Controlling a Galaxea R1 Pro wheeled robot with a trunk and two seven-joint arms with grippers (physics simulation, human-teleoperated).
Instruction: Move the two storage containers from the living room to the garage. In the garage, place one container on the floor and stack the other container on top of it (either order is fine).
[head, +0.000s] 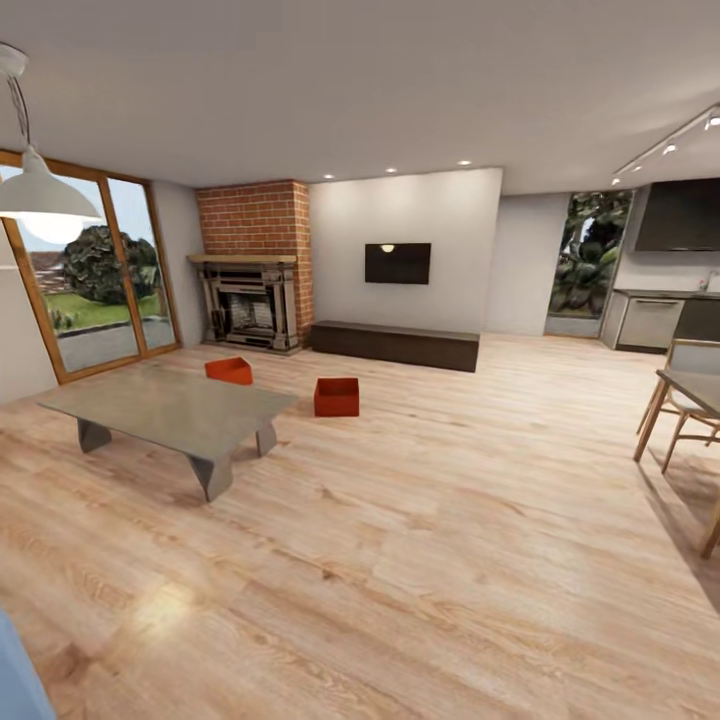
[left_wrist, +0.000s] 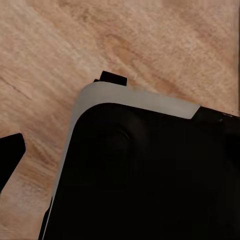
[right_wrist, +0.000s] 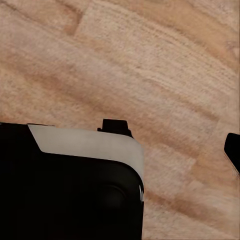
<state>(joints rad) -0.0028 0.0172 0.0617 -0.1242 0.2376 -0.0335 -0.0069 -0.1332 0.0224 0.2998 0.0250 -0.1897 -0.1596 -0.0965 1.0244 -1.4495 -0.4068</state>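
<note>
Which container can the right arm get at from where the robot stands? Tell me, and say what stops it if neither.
Probably neither. Both storage containers sit far across the wood floor, near the coffee table, while the right wrist view shows bare planks under the arm. The path looks open; the base must drive closer first.

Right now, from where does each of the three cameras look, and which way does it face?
Head view: on the robot's head, facing forward across the living room at two red boxes on the wood floor beyond a low table.
Left wrist view: near the left gripper, facing down at floor; fingertips and the robot's dark body show.
Right wrist view: same, with a fingertip.
All views share the plank floor.
</note>
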